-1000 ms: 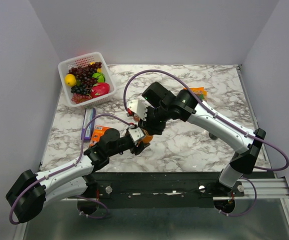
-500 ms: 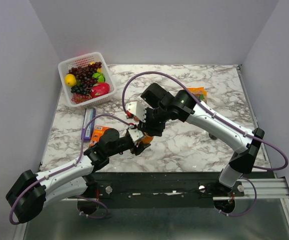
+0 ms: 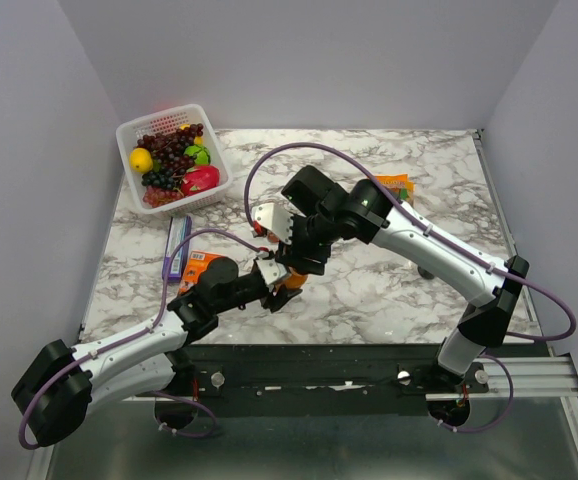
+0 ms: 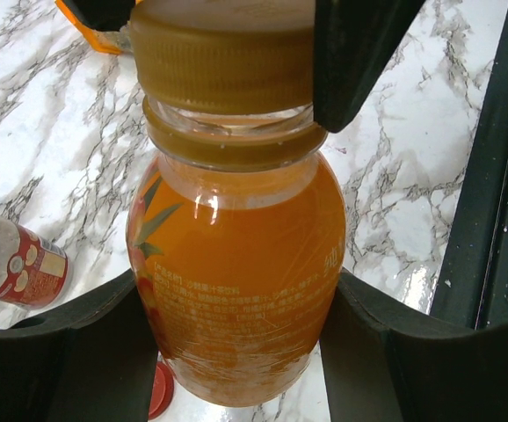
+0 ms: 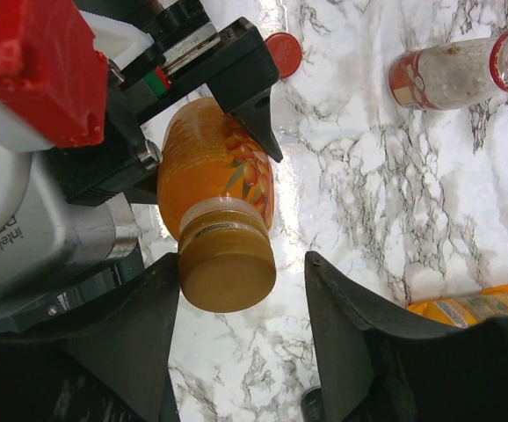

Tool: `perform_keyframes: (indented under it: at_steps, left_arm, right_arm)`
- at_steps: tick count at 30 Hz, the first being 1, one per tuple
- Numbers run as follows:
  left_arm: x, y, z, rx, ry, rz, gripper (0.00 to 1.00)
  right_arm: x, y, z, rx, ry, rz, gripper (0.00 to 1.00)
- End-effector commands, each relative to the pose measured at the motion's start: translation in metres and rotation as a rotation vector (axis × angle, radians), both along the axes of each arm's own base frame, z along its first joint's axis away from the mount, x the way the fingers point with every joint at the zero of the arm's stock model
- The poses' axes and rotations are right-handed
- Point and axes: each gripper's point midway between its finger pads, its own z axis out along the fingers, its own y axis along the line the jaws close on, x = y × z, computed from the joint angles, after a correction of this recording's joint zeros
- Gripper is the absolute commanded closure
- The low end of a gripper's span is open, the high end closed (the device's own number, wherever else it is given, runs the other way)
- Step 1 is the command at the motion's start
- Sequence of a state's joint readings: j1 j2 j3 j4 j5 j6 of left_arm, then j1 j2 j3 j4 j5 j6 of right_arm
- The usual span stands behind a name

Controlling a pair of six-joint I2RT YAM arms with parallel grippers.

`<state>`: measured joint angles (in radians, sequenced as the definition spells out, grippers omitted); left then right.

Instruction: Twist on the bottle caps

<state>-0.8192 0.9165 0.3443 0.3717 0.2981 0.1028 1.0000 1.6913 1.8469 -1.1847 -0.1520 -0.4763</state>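
Gripping the orange bottle [image 4: 236, 299] by its fat middle, the left gripper [image 3: 277, 284] has its jaws closed tight on both sides. It holds the bottle up over the table [image 3: 389, 290], near the middle in the top view.

The orange cap [image 4: 223, 57] sits on the bottle's neck. The right gripper [image 5: 241, 274] is around the cap with its jaws part way open. One finger is right at the cap's edge. On the other side a little gap shows.

A second ago those jaws pinched the cap. Now they are looser, and the right wrist has turned a bit. The left grip looks the same.

In the right wrist view, the red cap [image 5: 283, 53] lies flat on the table at 12 o'clock from the orange bottle. The clear bottle [image 5: 460, 66] lies on its side at 2 o'clock, well apart, with no cap on. An orange packet [image 5: 474, 308] pokes in at 4 o'clock. In the top view, a basket [image 3: 132, 130] of fruit sits in the 10 o'clock corner.
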Motion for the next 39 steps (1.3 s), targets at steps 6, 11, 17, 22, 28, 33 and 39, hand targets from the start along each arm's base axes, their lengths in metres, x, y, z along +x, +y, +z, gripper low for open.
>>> perform_keyframes:
  at_steps: [6, 11, 17, 22, 28, 33, 39]
  left_arm:
    - [-0.006, -0.010, 0.033, -0.129, -0.068, -0.050, 1.00]
    - [-0.006, -0.009, 0.029, -0.142, -0.058, -0.041, 1.00]
    - [-0.008, -0.010, 0.027, -0.160, -0.044, -0.046, 1.00]
    - [-0.015, -0.013, 0.034, -0.179, -0.043, -0.085, 1.00]
    - [-0.029, -0.021, 0.040, -0.172, -0.008, -0.175, 1.00]
    - [-0.028, -0.023, 0.042, -0.160, 0.006, -0.180, 1.00]
    - [-0.025, -0.025, 0.046, -0.154, -0.003, -0.181, 1.00]
  right_arm:
    - [-0.015, 0.003, 0.025, 0.075, 0.039, 0.039, 0.27]
    - [-0.025, -0.004, 0.040, 0.108, 0.040, 0.072, 0.23]
    - [-0.030, -0.012, 0.055, 0.145, 0.003, 0.091, 0.18]
    - [-0.031, -0.022, 0.070, 0.162, -0.055, 0.105, 0.15]
    - [-0.035, -0.034, 0.071, 0.149, -0.161, 0.269, 0.11]
    - [-0.031, -0.029, 0.067, 0.142, -0.187, 0.323, 0.10]
    - [-0.035, -0.021, 0.059, 0.136, -0.137, 0.358, 0.00]
